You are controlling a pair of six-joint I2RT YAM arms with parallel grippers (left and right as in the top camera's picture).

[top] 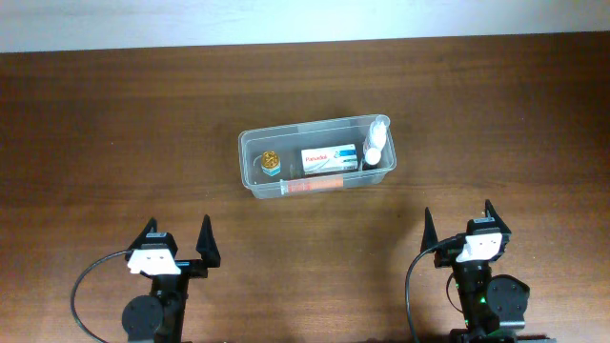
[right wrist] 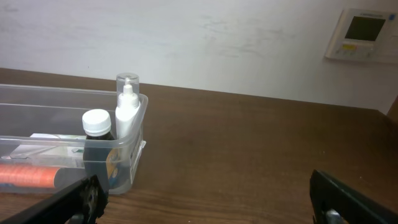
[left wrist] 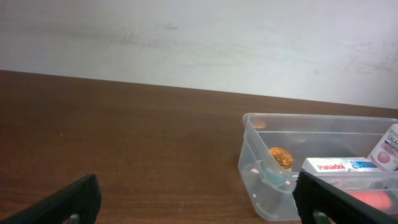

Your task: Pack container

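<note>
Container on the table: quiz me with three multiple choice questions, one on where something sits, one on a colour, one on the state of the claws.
1. The spray bottle stands at the container's:
A. left end
B. right end
C. middle

2. The dark bottle's cap is:
A. white
B. red
C. green

3. The left claw and right claw are:
A. both shut
B. one holding a bottle
C. both open and empty

Answers:
1. B, it stands in the corner on the right claw's side.
2. A, the right wrist view shows a white cap.
3. C, each claw's fingers are spread with nothing between them.
</note>
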